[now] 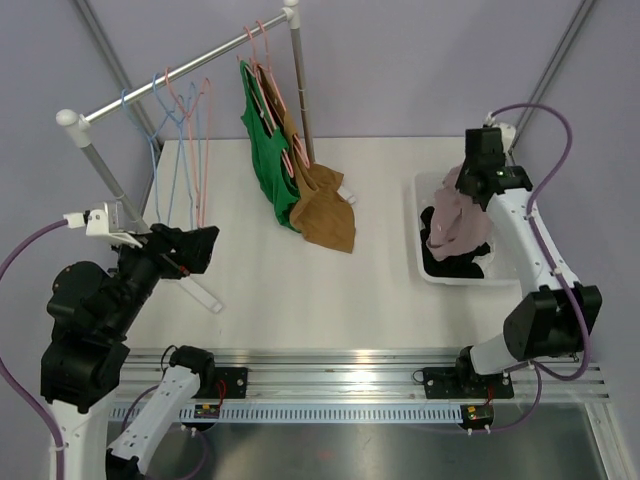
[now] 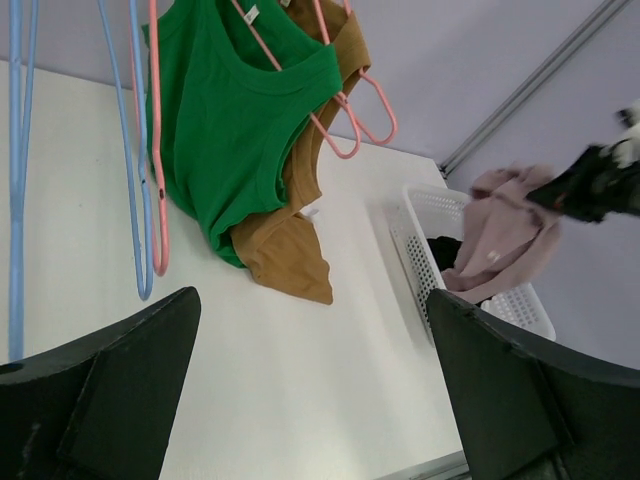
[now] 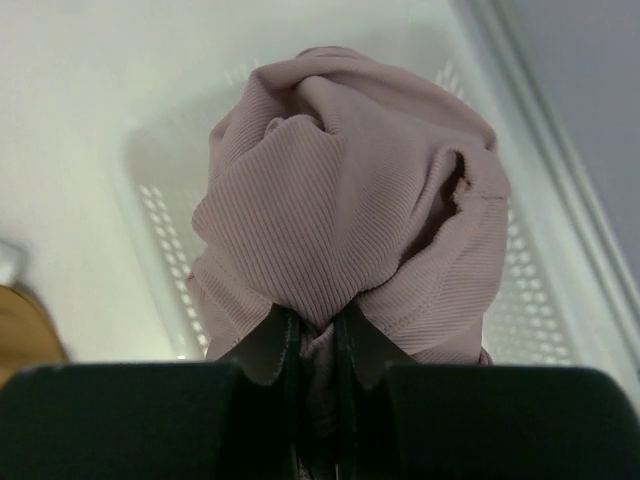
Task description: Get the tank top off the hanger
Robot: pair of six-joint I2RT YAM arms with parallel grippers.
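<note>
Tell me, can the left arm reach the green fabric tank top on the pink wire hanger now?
Probably yes. The open left gripper faces the green tank top; only white table lies between, and the empty hangers hang aside.

This is a robotics lab test cell. 2 machines, the left arm (image 1: 90, 310) and the right arm (image 1: 530, 250), are bolted to an aluminium rail (image 1: 350, 360) at the edge of a plain white table (image 1: 300, 290). Bare lilac panels surround it, with a metal clothes rail (image 1: 115, 97) and a perforated white basket (image 1: 417, 225).

The mauve ribbed tank top (image 3: 340, 210) hangs bunched up over the white basket (image 3: 535, 300).
</note>
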